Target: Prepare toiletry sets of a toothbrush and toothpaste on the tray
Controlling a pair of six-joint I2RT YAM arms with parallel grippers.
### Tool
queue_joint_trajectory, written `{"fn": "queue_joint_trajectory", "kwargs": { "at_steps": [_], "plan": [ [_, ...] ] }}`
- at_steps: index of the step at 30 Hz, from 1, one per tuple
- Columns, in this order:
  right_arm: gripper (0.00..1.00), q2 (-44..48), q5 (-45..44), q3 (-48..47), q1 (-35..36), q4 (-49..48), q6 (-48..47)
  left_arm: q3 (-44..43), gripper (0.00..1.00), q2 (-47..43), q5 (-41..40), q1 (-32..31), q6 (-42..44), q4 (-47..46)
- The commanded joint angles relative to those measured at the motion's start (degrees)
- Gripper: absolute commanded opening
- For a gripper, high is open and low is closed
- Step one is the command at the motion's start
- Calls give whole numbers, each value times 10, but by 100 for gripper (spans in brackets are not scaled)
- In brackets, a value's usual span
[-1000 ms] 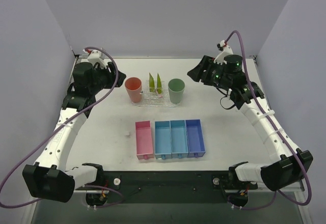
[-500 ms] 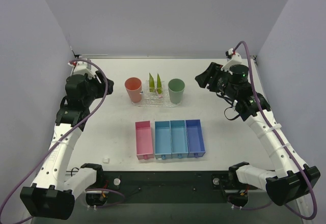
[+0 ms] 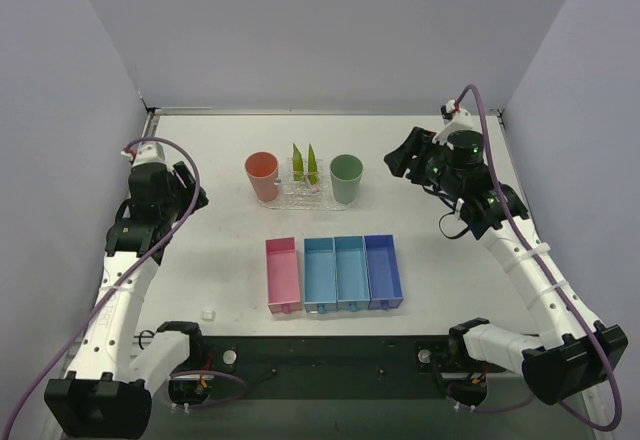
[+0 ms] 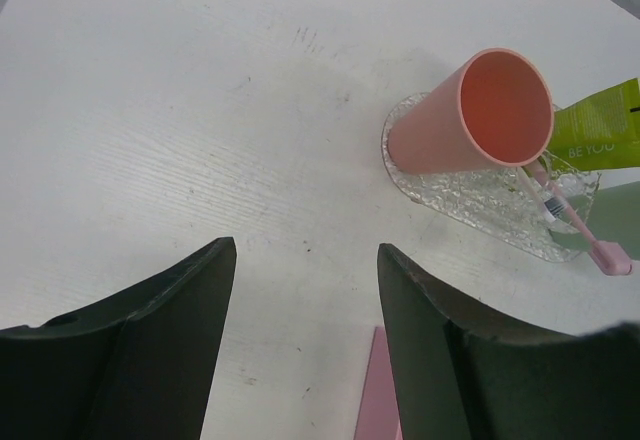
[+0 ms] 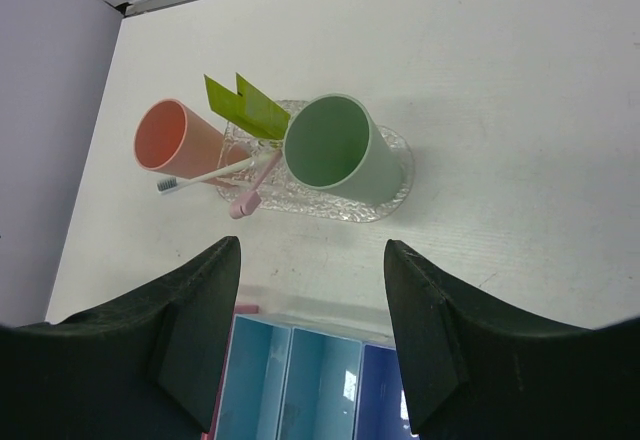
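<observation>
Plainly, yellow-green toothpaste (image 5: 255, 110) on bumpy tray (image 5: 310, 208); left end effector (image 4: 305, 250), right end effector (image 5: 312, 245) wide.

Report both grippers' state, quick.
Left gripper: open, holding nothing.
Right gripper: open, holding nothing.

A white table (image 3: 220, 250) stands boxed in by plain pale lavender-grey walls (image 3: 330, 30), evenly lit.
</observation>
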State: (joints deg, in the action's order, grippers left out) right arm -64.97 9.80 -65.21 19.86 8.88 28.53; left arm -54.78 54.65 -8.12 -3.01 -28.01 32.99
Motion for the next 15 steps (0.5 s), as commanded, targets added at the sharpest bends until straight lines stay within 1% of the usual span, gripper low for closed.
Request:
{"fn": "queue_joint_trajectory", "kwargs": {
  "at_steps": [1, 3, 8, 15],
  "plan": [
    [54, 32, -30, 5, -3, -6, -19, -28, 69, -26, 22, 2, 31, -41],
    [54, 36, -37, 8, -3, -5, -23, -23, 69, -41, 31, 2, 40, -57],
    [54, 50, -65, 14, -3, -6, -26, -23, 70, -69, 20, 2, 38, -73],
    [55, 62, -92, 13, -2, -8, -44, -66, 71, -76, -17, 2, 46, -84]
  ]
}}
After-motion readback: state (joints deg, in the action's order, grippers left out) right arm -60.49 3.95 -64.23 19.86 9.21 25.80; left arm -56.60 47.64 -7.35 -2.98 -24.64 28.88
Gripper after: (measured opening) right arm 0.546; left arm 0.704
